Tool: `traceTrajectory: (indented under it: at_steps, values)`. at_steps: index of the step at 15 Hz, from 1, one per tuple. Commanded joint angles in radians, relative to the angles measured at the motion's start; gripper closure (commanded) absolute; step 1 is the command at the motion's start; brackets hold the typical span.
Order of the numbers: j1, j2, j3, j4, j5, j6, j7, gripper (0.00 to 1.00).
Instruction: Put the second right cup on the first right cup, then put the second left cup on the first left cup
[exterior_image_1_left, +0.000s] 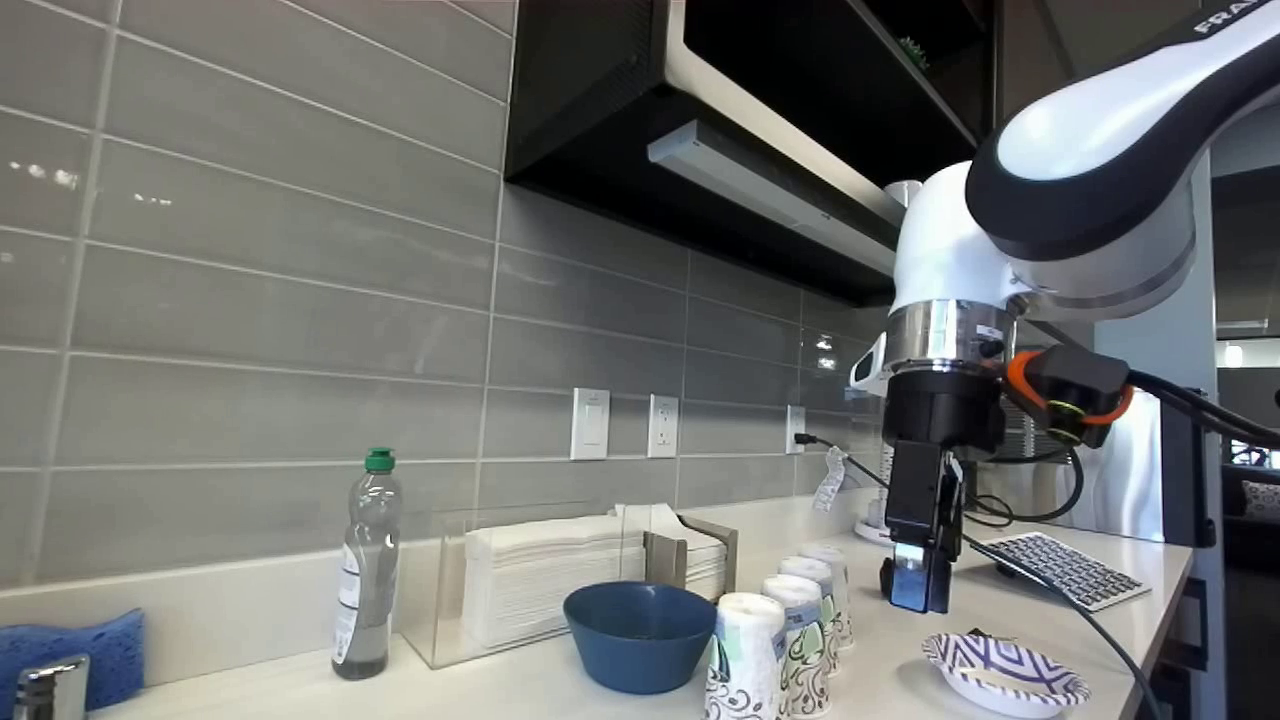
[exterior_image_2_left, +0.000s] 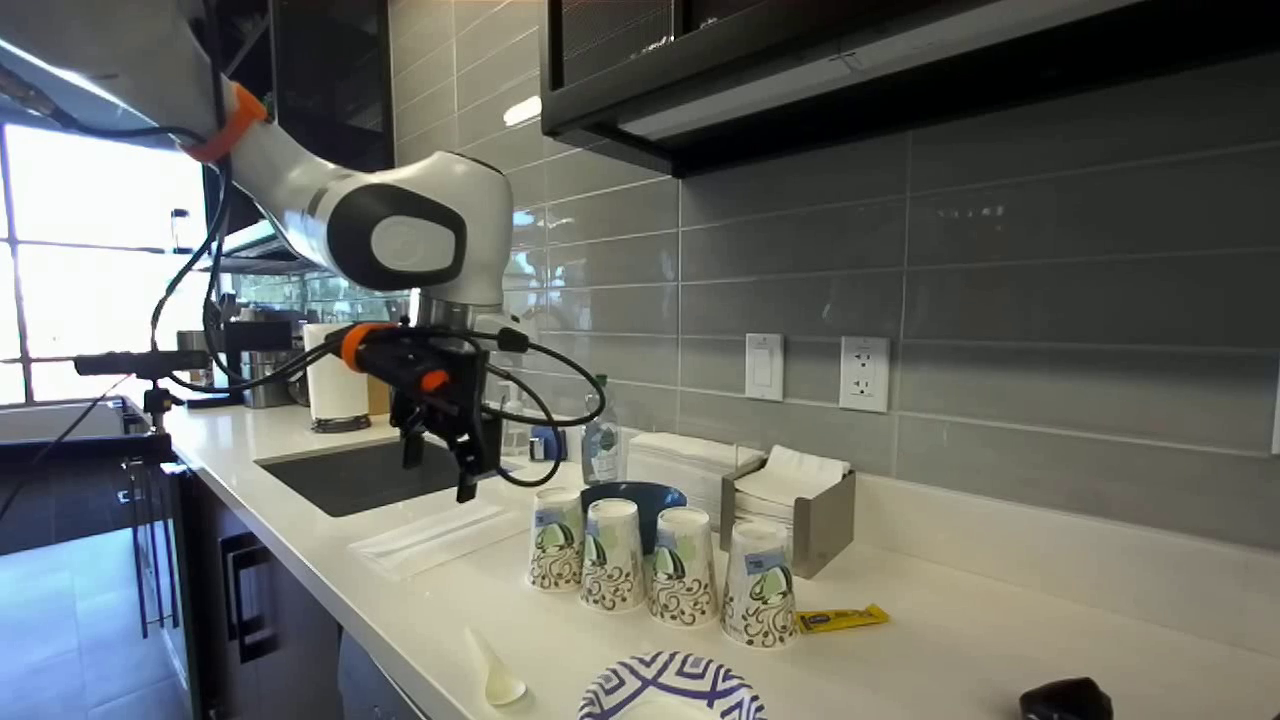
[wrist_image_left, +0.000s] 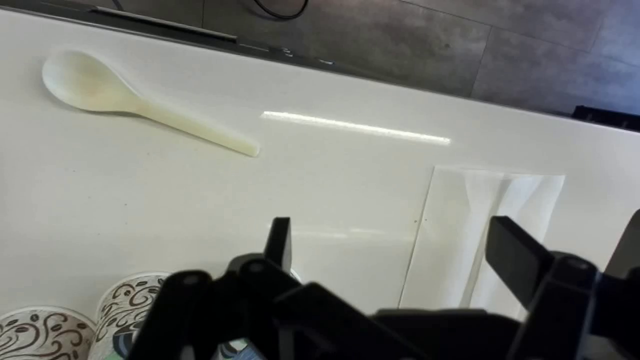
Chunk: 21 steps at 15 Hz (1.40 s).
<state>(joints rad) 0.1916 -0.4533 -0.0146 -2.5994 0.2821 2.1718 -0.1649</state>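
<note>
Our gripper (exterior_image_2_left: 439, 478) holds nothing, jaws apart; we should gently pinch the second right cup (exterior_image_2_left: 683, 567), lift it, then lower it straight over the first right cup (exterior_image_2_left: 759, 587).

In the wrist view, the bottom edge crops cups (wrist_image_left: 42, 332) beside the gripper (wrist_image_left: 395, 245) — which hides part of at least one. Lower than it in an exterior view, the plate (exterior_image_2_left: 672, 672) is cropped.

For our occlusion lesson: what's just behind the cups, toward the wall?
In an exterior view, a blue bowl and napkin holder show; the cups hide much of the bowl.
</note>
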Motion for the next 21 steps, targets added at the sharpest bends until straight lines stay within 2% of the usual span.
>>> traceTrajectory:
  at_steps: [1, 7, 13, 14, 15, 21]
  values:
    - [-0.068, -0.003, 0.040, 0.009, -0.084, -0.037, 0.099, 0.00]
    - [-0.176, 0.008, 0.077, 0.080, -0.278, -0.113, 0.269, 0.00]
    - [-0.201, 0.081, 0.077, 0.192, -0.421, -0.107, 0.246, 0.00]
    - [-0.202, 0.097, 0.075, 0.209, -0.433, -0.109, 0.249, 0.00]
    - [-0.185, 0.039, 0.063, 0.153, -0.393, -0.101, 0.245, 0.00]
    - [-0.186, 0.052, 0.063, 0.161, -0.395, -0.101, 0.245, 0.00]
